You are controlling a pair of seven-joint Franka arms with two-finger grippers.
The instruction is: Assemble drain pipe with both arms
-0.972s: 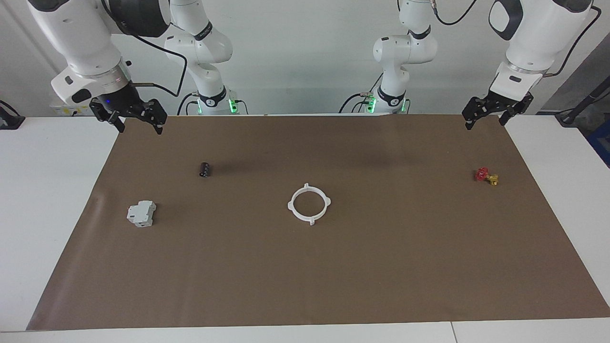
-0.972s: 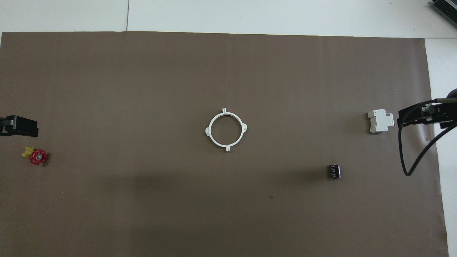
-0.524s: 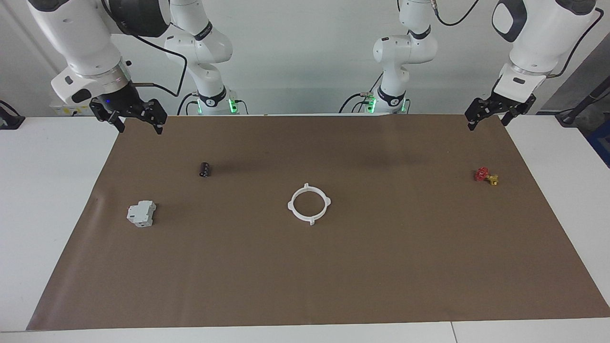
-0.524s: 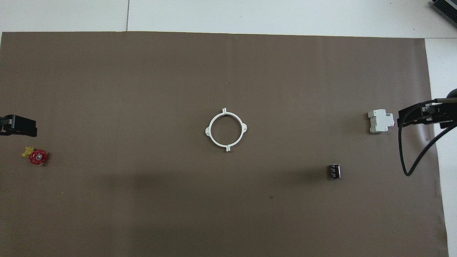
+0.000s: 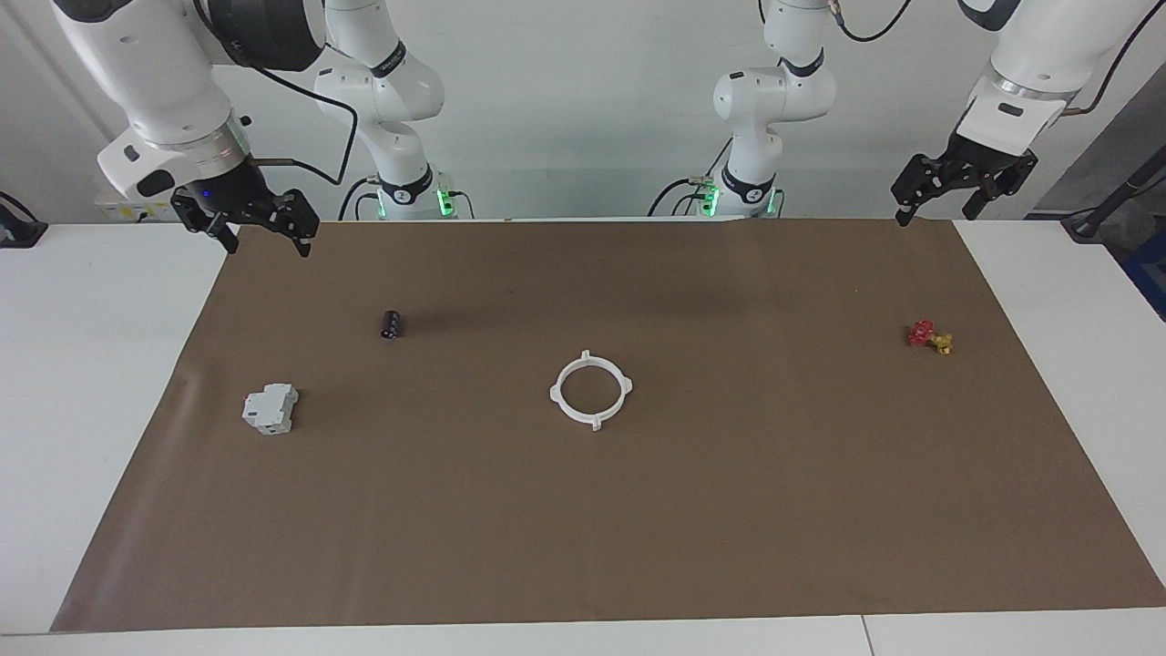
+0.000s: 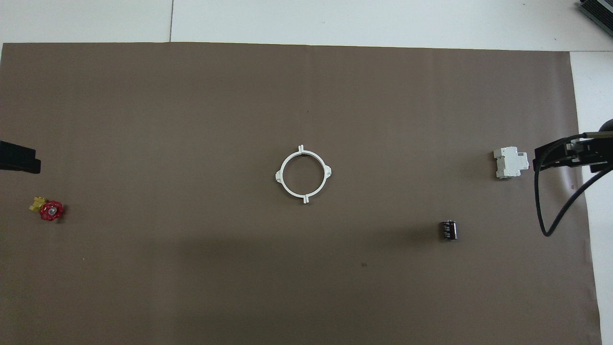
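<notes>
The drain pipe (image 5: 555, 394) lies flat in the middle of the brown mat as one closed white ring with four nubs; it also shows in the overhead view (image 6: 278, 176). No gripper touches it. My left gripper (image 5: 936, 208) hangs open and empty, raised by the mat's short side at the left arm's end; only a black part of it (image 6: 18, 160) shows in the overhead view. My right gripper (image 5: 267, 239) hangs open and empty by the mat's short side at the right arm's end, and shows in the overhead view (image 6: 540, 160) beside the block.
A grey-white boxy block (image 5: 271, 408) (image 6: 510, 162) and a small black cylinder (image 5: 392, 324) (image 6: 448, 229) lie toward the right arm's end. A red-and-yellow valve (image 5: 929, 336) (image 6: 49, 209) lies toward the left arm's end. White table (image 5: 100, 383) surrounds the mat.
My left gripper has risen and moved slightly away from the robots' edge of the mat. The right arm, the ring and the other things have not moved.
</notes>
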